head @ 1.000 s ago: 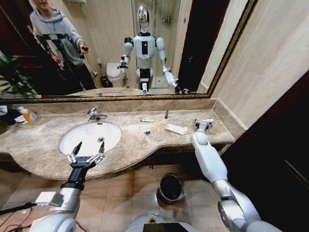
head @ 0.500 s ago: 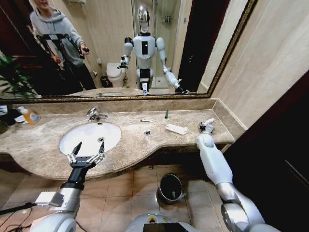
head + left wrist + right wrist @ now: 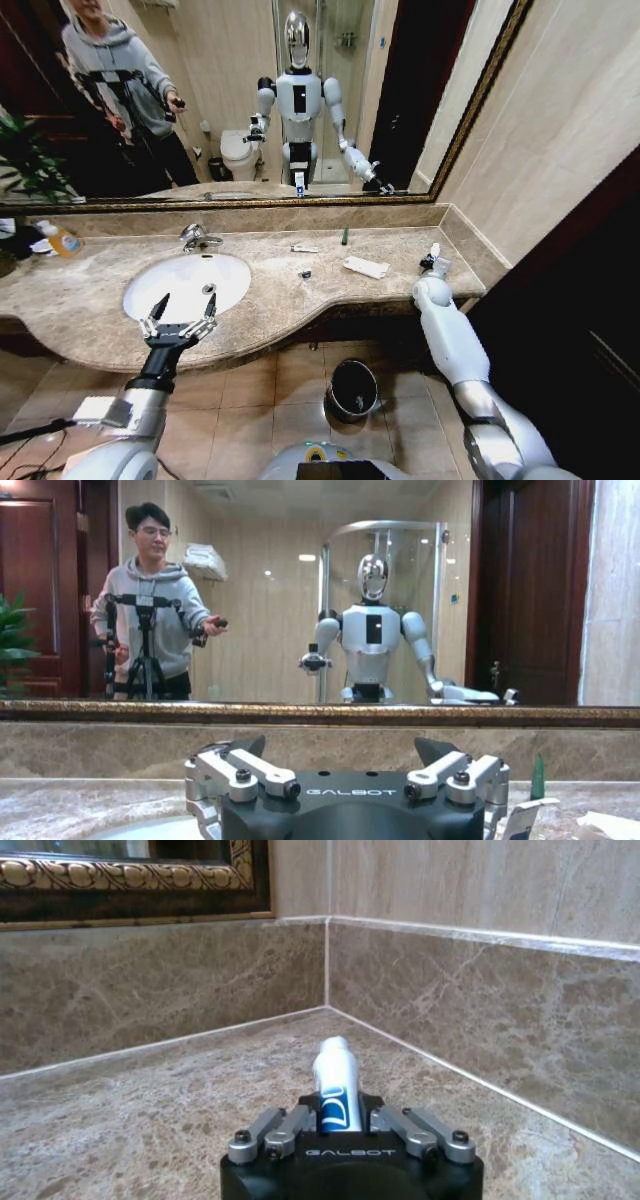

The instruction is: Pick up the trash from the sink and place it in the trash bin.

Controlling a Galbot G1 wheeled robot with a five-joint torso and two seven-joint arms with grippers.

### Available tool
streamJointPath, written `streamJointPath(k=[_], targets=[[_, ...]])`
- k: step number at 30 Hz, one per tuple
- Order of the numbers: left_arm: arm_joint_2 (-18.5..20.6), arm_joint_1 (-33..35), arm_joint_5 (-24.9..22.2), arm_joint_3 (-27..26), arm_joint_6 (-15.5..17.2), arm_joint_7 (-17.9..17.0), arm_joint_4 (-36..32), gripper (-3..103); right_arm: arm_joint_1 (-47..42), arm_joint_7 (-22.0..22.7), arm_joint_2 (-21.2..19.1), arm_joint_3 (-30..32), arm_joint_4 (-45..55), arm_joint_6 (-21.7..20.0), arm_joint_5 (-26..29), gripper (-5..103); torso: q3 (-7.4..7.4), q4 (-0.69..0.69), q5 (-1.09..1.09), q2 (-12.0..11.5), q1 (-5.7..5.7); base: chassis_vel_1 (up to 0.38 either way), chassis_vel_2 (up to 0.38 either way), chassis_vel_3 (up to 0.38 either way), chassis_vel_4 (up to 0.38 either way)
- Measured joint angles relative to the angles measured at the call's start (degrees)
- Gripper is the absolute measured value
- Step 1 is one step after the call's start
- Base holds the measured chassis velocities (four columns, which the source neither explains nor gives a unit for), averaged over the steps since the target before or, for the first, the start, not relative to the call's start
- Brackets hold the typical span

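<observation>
My right gripper [image 3: 432,260] is shut on a white mini bottle [image 3: 333,1072] with a blue label, low over the countertop's far right corner by the wall. More trash lies on the counter: a flat white packet [image 3: 366,267], a dark green tube [image 3: 345,236], a slim white sachet [image 3: 304,248] and a tiny dark bit [image 3: 305,273]. My left gripper [image 3: 178,318] hangs open over the front rim of the white oval sink [image 3: 175,275]. The black trash bin [image 3: 353,388] stands on the floor below the counter's edge.
A chrome faucet [image 3: 195,237] stands behind the basin. An orange liquid bottle [image 3: 62,240] sits at the counter's far left. A framed mirror runs along the back wall, and a tiled wall closes the right side. Tiled floor surrounds the bin.
My right arm has swung slightly to the right, closing its gripper on the white mini bottle close to the side wall. The left arm has not moved.
</observation>
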Motion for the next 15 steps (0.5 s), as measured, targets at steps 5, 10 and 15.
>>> streamJointPath(k=[5,10,15], targets=[[0.0,0.0,0.0,0.0,0.0,0.0,0.0,100,-0.7,-0.1,-0.1,-0.2,1.3,-0.1,0.7,23,0.00,0.00,0.03,0.0,0.00,0.000,0.000,0.000,0.000],[0.0,0.0,0.0,0.0,0.0,0.0,0.0,100,-1.2,-0.3,-0.5,-0.3,2.7,-0.1,1.4,23,0.01,0.01,0.06,0.0,0.00,0.000,0.000,0.000,0.000],[0.0,0.0,0.0,0.0,0.0,0.0,0.0,100,-4.0,-0.7,-3.3,-0.6,9.8,0.8,5.1,23,0.01,0.02,0.03,0.0,0.01,0.000,0.000,0.000,0.000]])
